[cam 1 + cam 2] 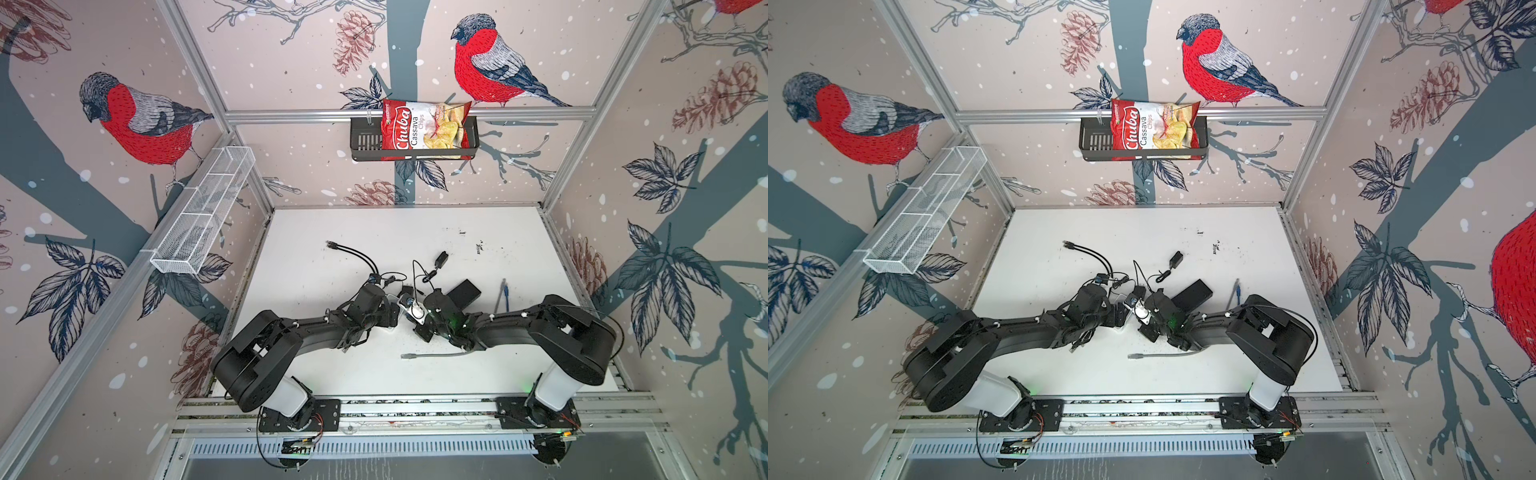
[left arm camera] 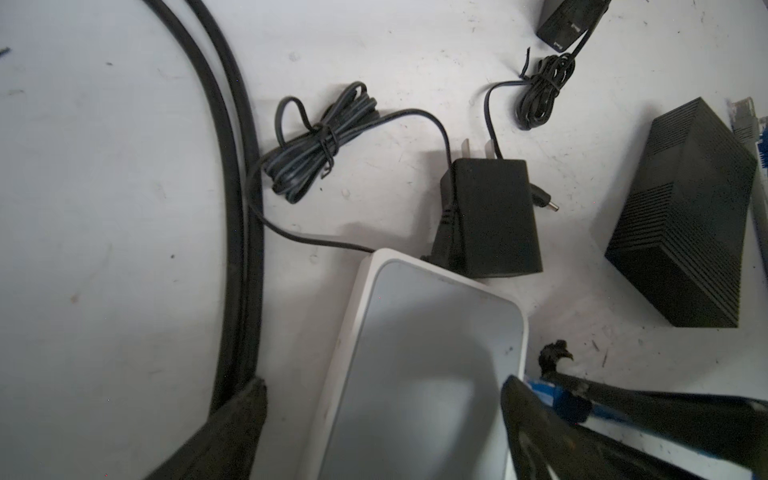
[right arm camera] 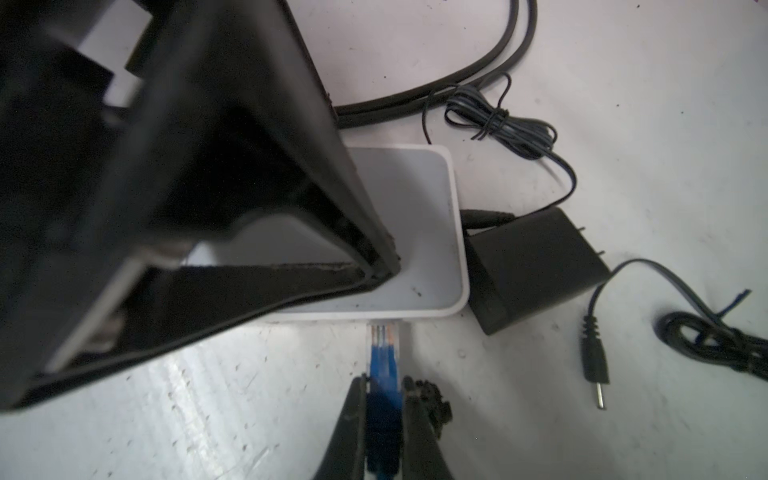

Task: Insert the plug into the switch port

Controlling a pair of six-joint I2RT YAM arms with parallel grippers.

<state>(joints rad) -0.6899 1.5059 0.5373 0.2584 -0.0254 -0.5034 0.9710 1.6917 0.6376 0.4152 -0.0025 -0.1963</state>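
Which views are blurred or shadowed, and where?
Right wrist: left gripper's fingers loom blurred in front, shadowing the switch; plug fairly sharp. Left wrist: fingertips soft at the edge, a shadow across the switch top. Both top views: sharp, table evenly lit, no glare.

Inward-reaching left arm (image 1: 316, 328) and right arm (image 1: 503, 328), left jaws wide, right jaws pinched close.

"Chuba Cassava Chips" on the red bag (image 1: 424, 124)
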